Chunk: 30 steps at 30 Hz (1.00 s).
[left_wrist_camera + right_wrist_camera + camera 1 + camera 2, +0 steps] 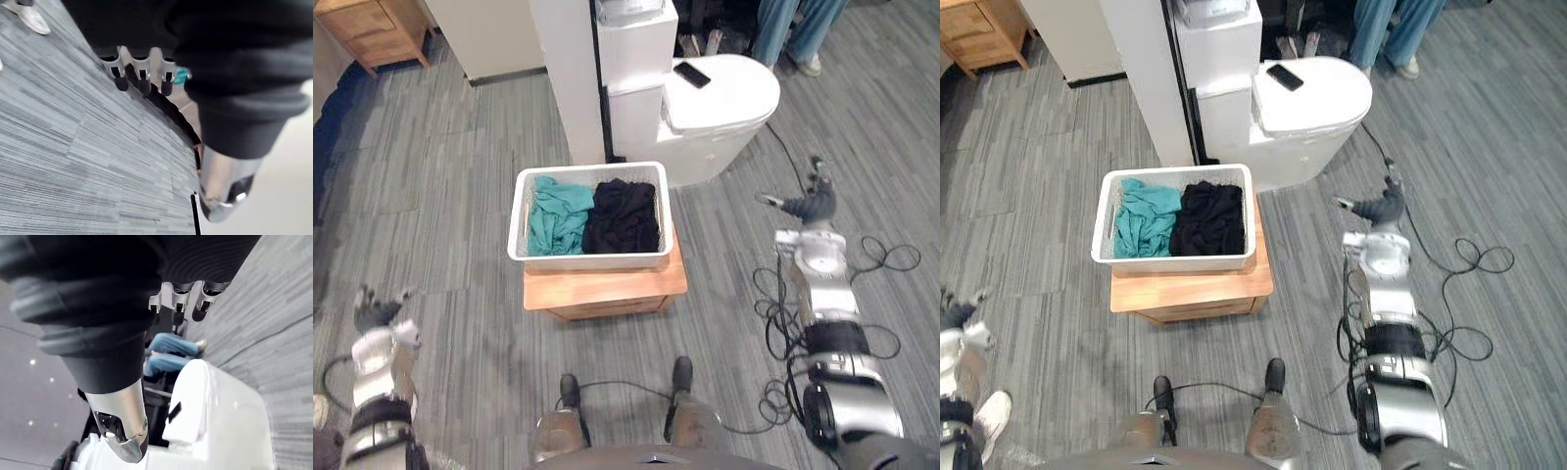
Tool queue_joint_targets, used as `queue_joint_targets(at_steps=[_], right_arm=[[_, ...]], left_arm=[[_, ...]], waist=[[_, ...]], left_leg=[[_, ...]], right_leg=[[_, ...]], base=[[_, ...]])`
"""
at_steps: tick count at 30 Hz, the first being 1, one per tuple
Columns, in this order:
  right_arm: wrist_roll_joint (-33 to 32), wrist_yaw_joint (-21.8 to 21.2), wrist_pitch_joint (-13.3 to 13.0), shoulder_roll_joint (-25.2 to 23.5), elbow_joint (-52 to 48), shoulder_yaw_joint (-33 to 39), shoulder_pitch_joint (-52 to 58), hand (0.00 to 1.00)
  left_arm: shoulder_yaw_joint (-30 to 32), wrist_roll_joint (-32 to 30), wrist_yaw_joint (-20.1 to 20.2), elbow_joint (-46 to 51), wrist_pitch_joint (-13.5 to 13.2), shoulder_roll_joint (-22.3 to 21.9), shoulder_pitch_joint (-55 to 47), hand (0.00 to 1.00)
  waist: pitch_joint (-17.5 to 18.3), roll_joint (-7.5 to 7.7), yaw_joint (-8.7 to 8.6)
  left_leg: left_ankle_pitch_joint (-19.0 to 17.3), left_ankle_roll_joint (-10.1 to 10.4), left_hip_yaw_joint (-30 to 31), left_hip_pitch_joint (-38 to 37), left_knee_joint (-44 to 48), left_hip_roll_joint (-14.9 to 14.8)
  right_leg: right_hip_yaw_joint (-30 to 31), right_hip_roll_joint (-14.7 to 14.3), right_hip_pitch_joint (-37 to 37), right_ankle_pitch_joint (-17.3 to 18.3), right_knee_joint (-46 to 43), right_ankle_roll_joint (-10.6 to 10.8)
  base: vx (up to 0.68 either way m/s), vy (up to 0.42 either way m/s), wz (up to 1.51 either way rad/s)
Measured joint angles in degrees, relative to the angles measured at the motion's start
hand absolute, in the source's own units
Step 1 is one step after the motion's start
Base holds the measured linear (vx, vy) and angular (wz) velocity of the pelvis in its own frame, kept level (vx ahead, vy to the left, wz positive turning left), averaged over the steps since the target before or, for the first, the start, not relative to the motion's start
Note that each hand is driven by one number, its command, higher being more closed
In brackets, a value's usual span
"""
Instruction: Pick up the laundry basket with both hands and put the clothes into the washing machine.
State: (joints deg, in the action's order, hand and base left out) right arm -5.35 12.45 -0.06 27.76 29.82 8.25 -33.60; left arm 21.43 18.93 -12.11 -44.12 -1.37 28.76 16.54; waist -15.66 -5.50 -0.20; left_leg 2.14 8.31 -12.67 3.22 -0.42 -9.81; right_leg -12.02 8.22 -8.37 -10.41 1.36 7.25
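Pre-grasp step, judging by layout: left hand [377, 313] and right hand [815, 204] hung wide over the floor, well apart from the laundry basket [590, 169]. Fingers [142, 71] were straight, loosely spread, holding nothing. The white mesh basket sat on a low wooden worktop [607, 284], with a teal garment [556, 217] beside a black garment [622, 215] inside. Next move likely needed both hands at its short sides. The washing machine [724, 98] stood just behind.

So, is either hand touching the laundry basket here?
No, the left hand and right hand both hang over the floor out to the sides, well apart from the laundry basket on the wooden stand.
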Motion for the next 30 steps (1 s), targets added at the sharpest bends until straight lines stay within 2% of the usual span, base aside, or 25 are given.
queue_joint_targets(at_steps=[3, 4, 8, 12, 20, 30], right_arm=[[-3.55, 0.04, 0.46, 0.24, 9.97, -1.20, -9.18, 0.00], [-5.07, 0.07, 0.67, 0.36, 13.50, -1.23, -13.33, 0.00], [-6.48, 0.07, 1.62, 0.41, 19.11, -1.65, -22.22, 0.00], [-6.39, 0.04, 2.32, 0.52, 23.28, -3.59, -27.76, 0.00], [-5.59, -0.48, 2.89, 0.43, 27.70, -5.55, -34.77, 0.00], [-5.48, -0.98, 2.86, -3.68, 27.77, -9.86, -39.00, 0.00]], left_arm=[[-5.03, -0.07, 0.11, -5.91, 0.09, 3.71, 10.56, 0.00], [-6.92, -0.43, 0.09, -8.23, 0.13, 4.91, 15.94, 0.00], [-11.59, -1.83, 0.01, -11.79, 0.41, 6.04, 26.30, 0.00], [-14.90, -3.64, -0.12, -14.41, 1.04, 6.31, 32.62, 0.00], [-16.07, -5.76, -0.32, -20.42, 3.19, 6.30, 40.28, 0.00], [-18.04, -6.77, -2.11, -22.99, 5.04, 2.92, 49.14, 0.00]], waist=[[-2.54, 0.16, 0.03], [-4.73, 0.18, 0.08], [-8.57, 0.27, -0.14], [-9.48, 0.45, -0.59], [-10.86, 0.66, 0.06], [-13.22, 1.92, -0.42]], left_leg=[[0.65, -0.23, -0.26, 2.55, 0.45, 0.19], [1.10, -0.27, -0.59, 3.30, 0.49, 0.20], [1.33, -0.40, -1.54, 5.83, 1.58, 0.15], [1.34, -0.39, -1.75, 8.42, 2.64, -0.11], [1.28, -0.30, -2.56, 13.68, 5.02, -1.16], [1.84, -0.21, -3.68, 18.88, 5.25, -1.27]], right_leg=[[0.64, 0.11, -2.88, -1.19, -0.03, -0.70], [1.01, 0.11, -3.81, -1.81, -0.06, -0.78], [2.09, 0.04, -6.50, -2.93, -0.05, -1.29], [2.53, -0.15, -8.94, -3.43, -0.16, -1.65], [3.53, -0.93, -14.09, -3.99, -1.12, -2.30], [5.16, -1.30, -20.14, -5.45, -0.95, -2.75]], base=[[-0.09, 0.016, -0.11], [-0.08, 0.011, -0.07], [-0.06, 0.005, -0.13], [-0.02, 0.004, -0.05], [-0.02, -0.003, -0.06], [-0.01, 0.008, -0.06]])
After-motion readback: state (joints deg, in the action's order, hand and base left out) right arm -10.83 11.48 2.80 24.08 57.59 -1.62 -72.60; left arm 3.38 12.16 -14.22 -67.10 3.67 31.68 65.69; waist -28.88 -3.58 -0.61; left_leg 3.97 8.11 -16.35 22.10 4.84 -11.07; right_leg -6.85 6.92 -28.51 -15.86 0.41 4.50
